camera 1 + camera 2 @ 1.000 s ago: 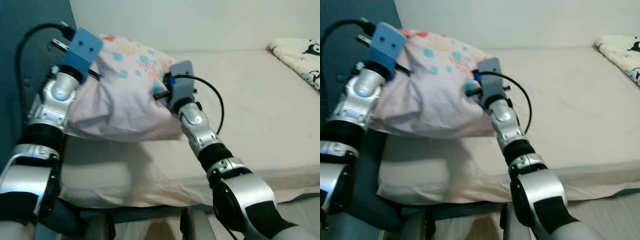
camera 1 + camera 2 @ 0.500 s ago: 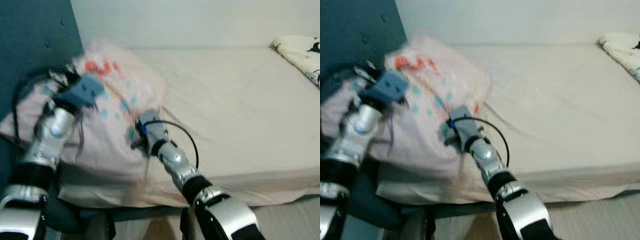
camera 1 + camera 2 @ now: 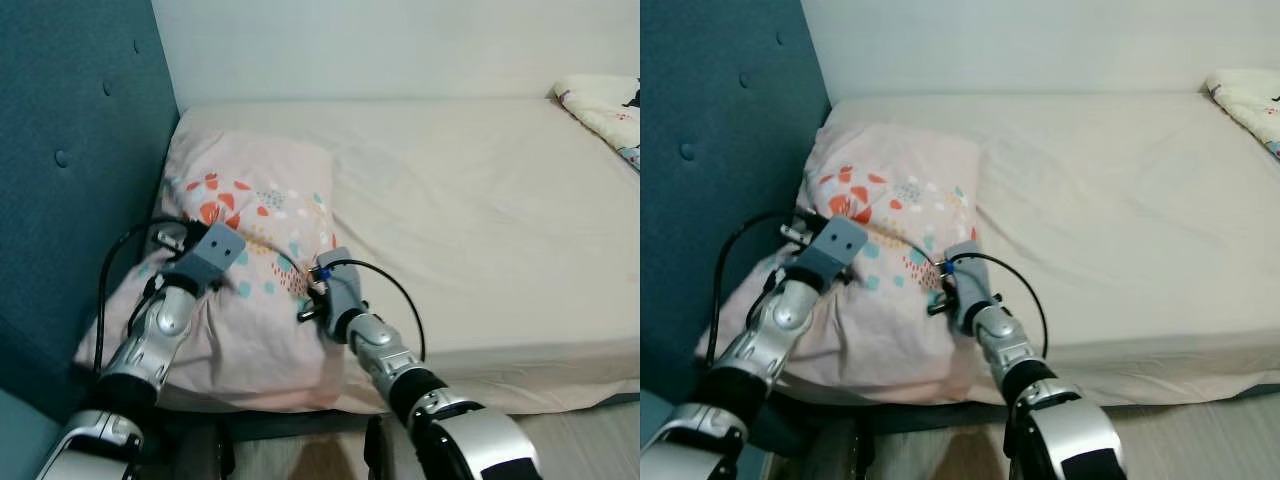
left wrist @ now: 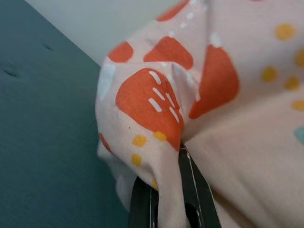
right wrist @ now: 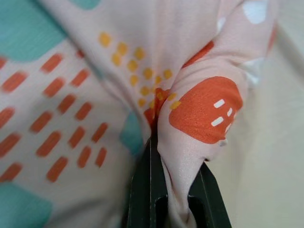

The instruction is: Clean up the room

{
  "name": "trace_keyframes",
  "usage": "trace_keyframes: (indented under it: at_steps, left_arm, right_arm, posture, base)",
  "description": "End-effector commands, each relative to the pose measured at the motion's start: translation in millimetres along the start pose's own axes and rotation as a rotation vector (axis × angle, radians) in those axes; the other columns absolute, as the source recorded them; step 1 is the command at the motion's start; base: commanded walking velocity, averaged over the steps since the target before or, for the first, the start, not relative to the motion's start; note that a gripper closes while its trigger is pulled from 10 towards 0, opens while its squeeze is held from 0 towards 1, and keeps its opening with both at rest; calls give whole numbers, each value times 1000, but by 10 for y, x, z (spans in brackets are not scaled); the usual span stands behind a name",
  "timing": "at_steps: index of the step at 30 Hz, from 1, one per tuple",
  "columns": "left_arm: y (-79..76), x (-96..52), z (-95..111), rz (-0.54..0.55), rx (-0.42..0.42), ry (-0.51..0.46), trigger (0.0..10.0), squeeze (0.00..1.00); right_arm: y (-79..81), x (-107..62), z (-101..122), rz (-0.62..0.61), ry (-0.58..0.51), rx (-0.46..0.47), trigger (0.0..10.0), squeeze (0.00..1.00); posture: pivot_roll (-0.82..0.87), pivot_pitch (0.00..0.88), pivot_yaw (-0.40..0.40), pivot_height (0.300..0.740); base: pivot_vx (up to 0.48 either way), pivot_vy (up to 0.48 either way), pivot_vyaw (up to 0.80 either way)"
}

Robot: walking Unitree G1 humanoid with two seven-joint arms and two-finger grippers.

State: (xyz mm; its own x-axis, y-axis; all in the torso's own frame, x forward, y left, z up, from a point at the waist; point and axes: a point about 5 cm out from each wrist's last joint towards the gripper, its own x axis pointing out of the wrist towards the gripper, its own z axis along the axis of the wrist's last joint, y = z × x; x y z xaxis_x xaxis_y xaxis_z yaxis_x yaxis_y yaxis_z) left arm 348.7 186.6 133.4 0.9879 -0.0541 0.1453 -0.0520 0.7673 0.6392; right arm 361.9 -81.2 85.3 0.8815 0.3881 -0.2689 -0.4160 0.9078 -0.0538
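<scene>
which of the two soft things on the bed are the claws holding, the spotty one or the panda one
The spotty pink pillow by the teal headboard. Both the left claw and right claw pinch its fabric; the panda-print bedding lies untouched at the far end.

I've got the bed (image 3: 480,200) in front, cream sheet, w/ the teal padded headboard (image 3: 70,150) on its left end. The pink patterned pillow (image 3: 260,270) lies on the mattress at the head end, against the headboard, its near corner reaching the front edge. Far right, a white blanket w/ panda print (image 3: 605,105) sits on the bed, well apart from the pillow.
</scene>
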Motion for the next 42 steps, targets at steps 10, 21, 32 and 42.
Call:
trace_keyframes:
  at_steps: [10,21,32,42]
  left_arm:
    - [598,-270,-59,158,134,-22,10000,0]
    - [482,-189,29,139,98,-98,10000,0]
    - [265,-196,84,79,-80,-102,10000,0]
    - [610,-524,212,207,-183,-240,10000,0]
  right_arm:
    - [-51,46,205,15,-26,-102,10000,0]
    - [52,63,160,40,0,-104,10000,0]
    - [-165,-32,14,-148,-20,-31,10000,0]
    - [-117,-280,-274,-169,-184,-12,10000,1000]
  posture:
    - [108,148,-91,577]
    - [110,143,-119,577]
    - [73,92,-76,577]
    - [56,29,-38,577]
  base:
    - [0,0,0]
    - [0,0,0]
    - [0,0,0]
    - [0,0,0]
